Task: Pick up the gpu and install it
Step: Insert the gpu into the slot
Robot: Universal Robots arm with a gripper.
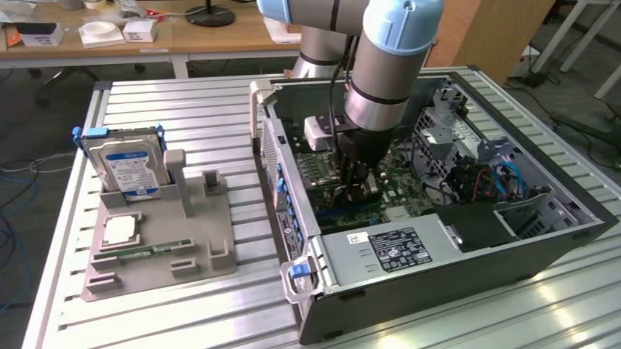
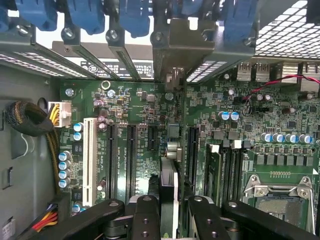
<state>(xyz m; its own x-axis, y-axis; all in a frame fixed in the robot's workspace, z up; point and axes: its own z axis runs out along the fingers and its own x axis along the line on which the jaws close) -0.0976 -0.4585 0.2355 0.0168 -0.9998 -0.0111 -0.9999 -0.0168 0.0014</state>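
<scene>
gripper (image 2: 169, 210): clamped on gpu (image 2: 169, 187), card held edge-on
location: inside computer case (image 1: 543, 240), over motherboard (image 2: 280, 125) slots
hard drive (image 1: 126, 169): upright in grey holder (image 1: 194, 247)

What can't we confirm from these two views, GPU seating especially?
- Thin dark GPU card, wrist view: seen edge-on between the gripper fingers; its lower edge is hidden behind the fingers, so slot seating is unclear.
- Same card in the exterior view: blocked by the grey arm and gripper inside the open black computer case.
- Small green memory stick on the grey holder tray, exterior view: too small for detail.
</scene>
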